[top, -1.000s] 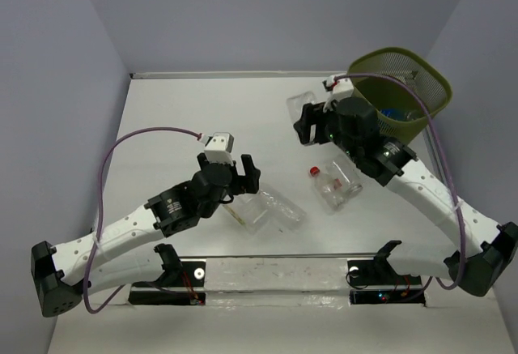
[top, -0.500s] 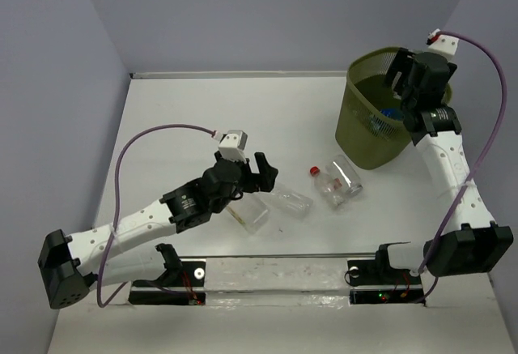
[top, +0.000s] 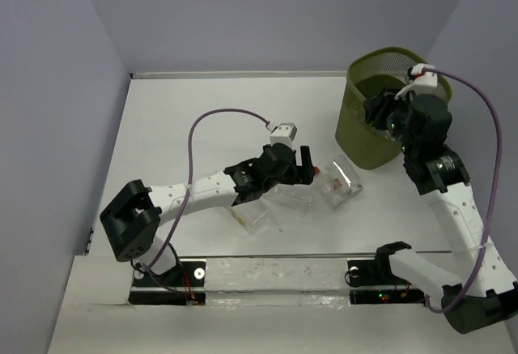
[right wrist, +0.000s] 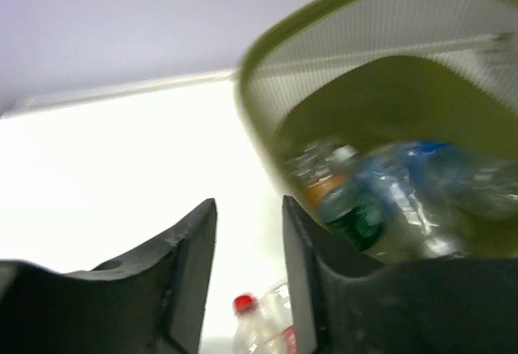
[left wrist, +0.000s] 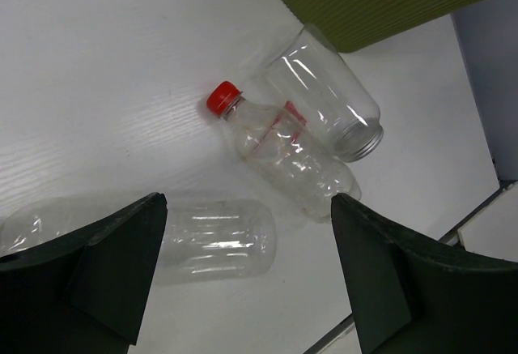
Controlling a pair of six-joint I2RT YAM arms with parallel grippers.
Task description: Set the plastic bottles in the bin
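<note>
The olive-green mesh bin (top: 357, 137) stands at the back right. In the right wrist view the bin (right wrist: 261, 50) holds several bottles (right wrist: 380, 196) with blue, green and orange parts. A red-capped bottle (left wrist: 285, 155) and a capless clear jar (left wrist: 324, 92) lie side by side just in front of the bin. Another clear bottle (left wrist: 206, 239) lies nearer. My left gripper (left wrist: 248, 236) is open and empty above the table, just short of the red-capped bottle (top: 330, 185). My right gripper (right wrist: 248, 224) is closing and empty, over the bin's left rim (top: 374, 113).
A further clear bottle (top: 257, 218) lies under the left arm near the front rail (top: 275, 269). Grey walls close in the table at the left, back and right.
The right gripper carried a clear bottle over the bin and no longer holds it, then swung back over the bin's left rim. The left arm reached right towards the red-capped bottle.
</note>
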